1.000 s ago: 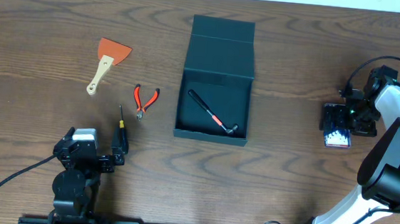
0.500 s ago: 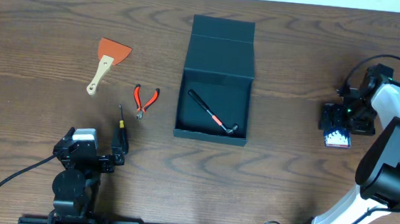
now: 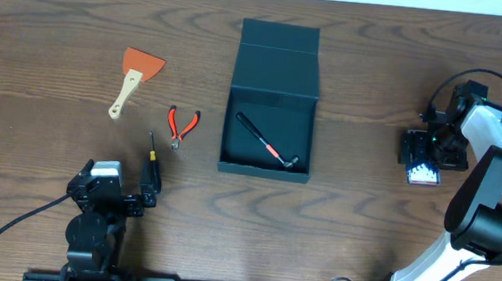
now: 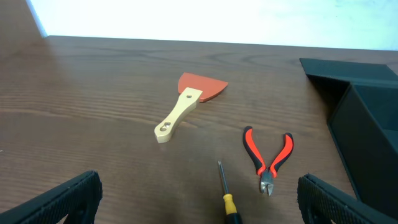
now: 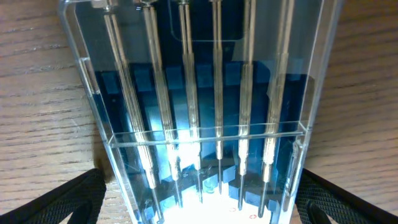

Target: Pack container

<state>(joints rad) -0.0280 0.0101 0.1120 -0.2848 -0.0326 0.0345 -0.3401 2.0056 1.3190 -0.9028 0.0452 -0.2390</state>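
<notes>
Surface (image 3: 374, 60): brown wood grain, carrying loose items at its left half and right edge.

Item 1, scraper (image 3: 133, 79) (image 4: 186, 106): orange blade, pale wooden handle, lying flat toward the far left, blade pointing to the far edge.

Item 2, cutting pliers (image 3: 181, 126) (image 4: 267, 155): red handles, nose toward the near edge, just right of the scraper and apart from it.

Item 3, screwdriver (image 3: 152, 151) (image 4: 225, 193): thin shaft, yellow-and-black handle, near the pliers on their near-left side, not touching.

Item 4, case (image 3: 422, 158) (image 5: 199, 106): clear lid over blue insert, close to the right edge, holding a row of parallel metal bits (image 5: 217, 81).
</notes>
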